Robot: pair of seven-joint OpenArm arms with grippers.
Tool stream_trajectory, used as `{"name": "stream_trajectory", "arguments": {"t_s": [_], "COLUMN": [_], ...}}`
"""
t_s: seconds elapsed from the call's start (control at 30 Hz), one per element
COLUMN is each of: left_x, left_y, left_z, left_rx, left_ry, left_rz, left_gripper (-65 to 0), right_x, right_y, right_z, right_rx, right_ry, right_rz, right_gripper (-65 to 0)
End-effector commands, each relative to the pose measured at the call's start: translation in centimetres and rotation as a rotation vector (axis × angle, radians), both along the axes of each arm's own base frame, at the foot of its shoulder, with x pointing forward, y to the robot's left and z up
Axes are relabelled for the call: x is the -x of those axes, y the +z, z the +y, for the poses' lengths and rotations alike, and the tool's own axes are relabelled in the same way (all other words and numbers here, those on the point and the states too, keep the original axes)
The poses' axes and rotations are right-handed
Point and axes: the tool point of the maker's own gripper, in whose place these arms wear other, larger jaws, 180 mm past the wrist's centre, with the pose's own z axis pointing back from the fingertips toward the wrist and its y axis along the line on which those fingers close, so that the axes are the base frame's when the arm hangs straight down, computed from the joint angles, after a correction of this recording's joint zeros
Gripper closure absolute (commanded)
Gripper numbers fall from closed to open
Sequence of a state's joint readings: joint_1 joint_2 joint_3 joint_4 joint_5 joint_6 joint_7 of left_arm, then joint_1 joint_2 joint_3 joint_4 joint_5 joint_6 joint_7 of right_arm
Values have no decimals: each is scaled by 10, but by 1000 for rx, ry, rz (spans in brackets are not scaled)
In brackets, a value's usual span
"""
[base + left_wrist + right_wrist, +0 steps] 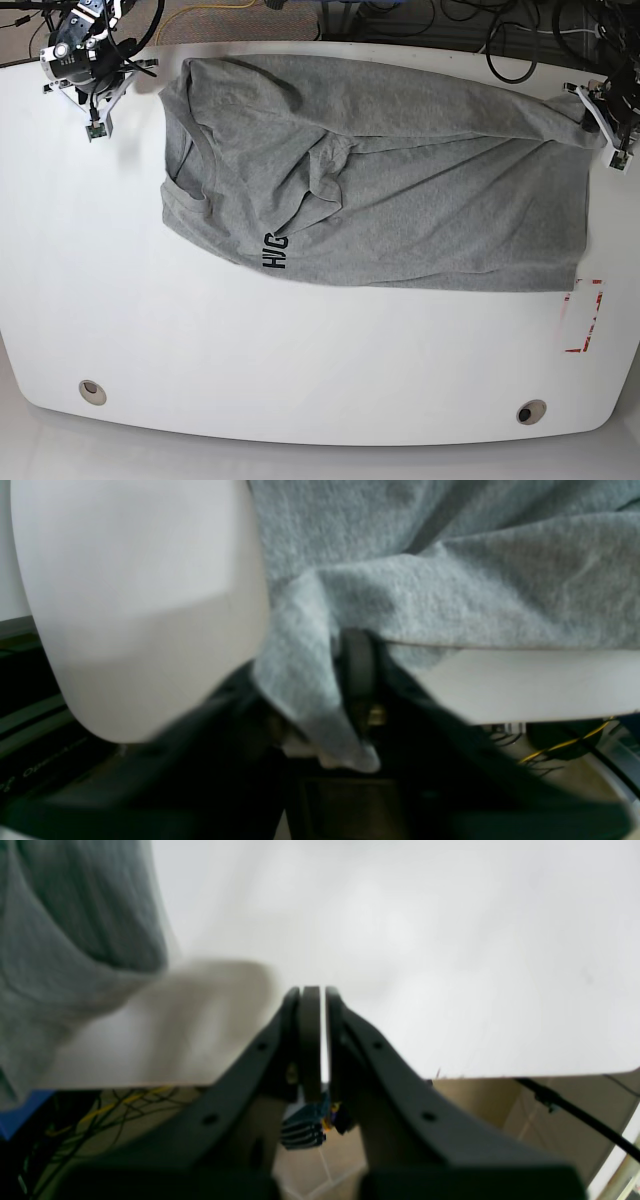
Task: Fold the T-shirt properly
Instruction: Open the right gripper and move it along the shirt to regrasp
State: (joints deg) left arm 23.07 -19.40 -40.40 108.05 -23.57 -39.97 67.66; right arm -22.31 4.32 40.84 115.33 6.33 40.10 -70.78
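The heather-grey T-shirt (400, 180) lies spread across the white table (300, 350) with one layer folded over. Dark letters show near its front edge. My left gripper (606, 125) is at the shirt's far right corner. In the left wrist view its jaws (300, 680) stand apart, and a hanging corner of the T-shirt (450, 580) droops between them against one pad (357, 665). My right gripper (92, 105) hovers at the table's far left corner, just left of the shirt. Its fingers (317, 1005) are shut and empty, with the T-shirt (60, 940) at the left.
A red-marked patch (583, 315) sits near the table's right edge. Two round holes (92, 391) (531, 411) lie along the front edge. Cables (400, 20) run on the floor beyond the far edge.
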Motion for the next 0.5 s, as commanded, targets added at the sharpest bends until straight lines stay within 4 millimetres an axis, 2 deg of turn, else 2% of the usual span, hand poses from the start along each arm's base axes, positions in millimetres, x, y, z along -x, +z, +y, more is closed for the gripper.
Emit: {"name": "stream_trajectory", "arguments": {"t_s": [0.0, 0.1, 0.13, 0.3, 0.4, 0.47], "left_x": [0, 2, 2, 1, 0, -1], "left_y": [7, 6, 6, 6, 6, 7], "left_z": [4, 4, 4, 3, 3, 2], "left_rx": [-23, -23, -23, -18, -16, -16], "left_ry": [-12, -12, -12, -14, -15, -16], "left_rz": [-9, -4, -4, -8, -10, -14], "left_gripper": [-279, -343, -361, -375, -376, -376], "right_x": [-5, -4, -4, -13, -26, -36], "right_y": [7, 7, 7, 10, 15, 19], "right_z": [-4, -5, -5, -4, -4, -4], "right_rx": [18, 19, 19, 13, 14, 14], "right_ry": [6, 5, 5, 2, 0, 0], "right_rz": [-25, -22, -22, -49, -86, -112], "right_gripper": [-60, -182, -246, -476, -558, -571]}}
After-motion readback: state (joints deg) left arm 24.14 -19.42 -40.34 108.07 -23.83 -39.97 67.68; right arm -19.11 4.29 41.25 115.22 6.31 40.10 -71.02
